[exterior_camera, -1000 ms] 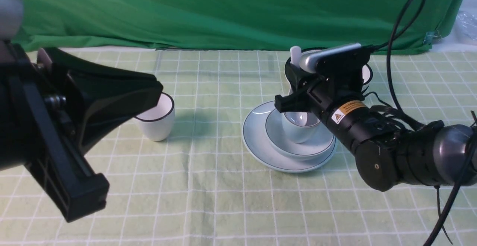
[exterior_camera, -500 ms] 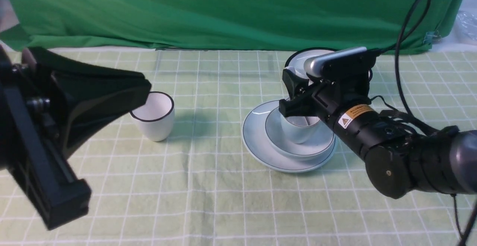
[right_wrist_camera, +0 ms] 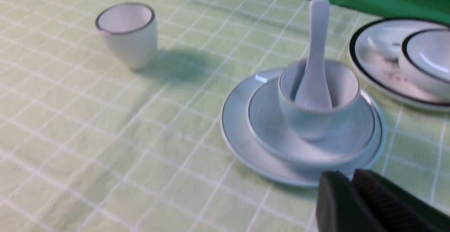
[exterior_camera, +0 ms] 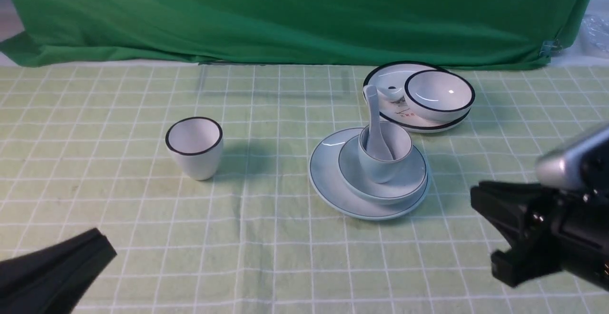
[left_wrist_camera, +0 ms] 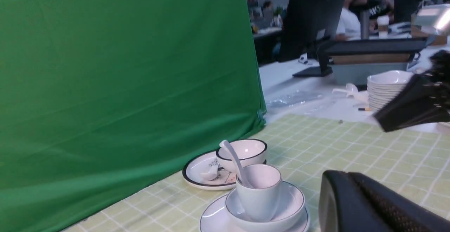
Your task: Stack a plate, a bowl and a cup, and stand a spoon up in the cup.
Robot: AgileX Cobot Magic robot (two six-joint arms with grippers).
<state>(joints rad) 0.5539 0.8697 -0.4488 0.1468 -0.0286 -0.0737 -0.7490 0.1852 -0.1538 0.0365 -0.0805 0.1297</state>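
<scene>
A green curtain (exterior_camera: 304,16) hangs behind the desk (exterior_camera: 290,276), and this desk is covered by a pale green cloth (exterior_camera: 266,238) with white checks. At the near right side there is the right gripper (right_wrist_camera: 351,177); its fingers are together, with nothing between them. The left gripper (left_wrist_camera: 348,177) is at the near left side, and its fingers are also together and hold nothing. The pale blue-green plate (exterior_camera: 323,176) lies on the cloth, a little right of the middle in the front view. The pale blue-green bowl (exterior_camera: 352,171) sits on this plate. Behind them is a white plate (exterior_camera: 386,73) with black rim, and a white bowl (exterior_camera: 440,93) with black rim rests on it, toward its right side. The pale blue-green cup (exterior_camera: 380,169) stands upright inside the blue-green bowl. A white cup (exterior_camera: 200,159) with black rim stands well apart, to the left. The white soup spoon (exterior_camera: 374,114) leans in the blue-green cup, its scoop down inside and its handle up above the rim. Another white spoon (exterior_camera: 386,92) lies on the black-rimmed plate, beside the white bowl.
</scene>
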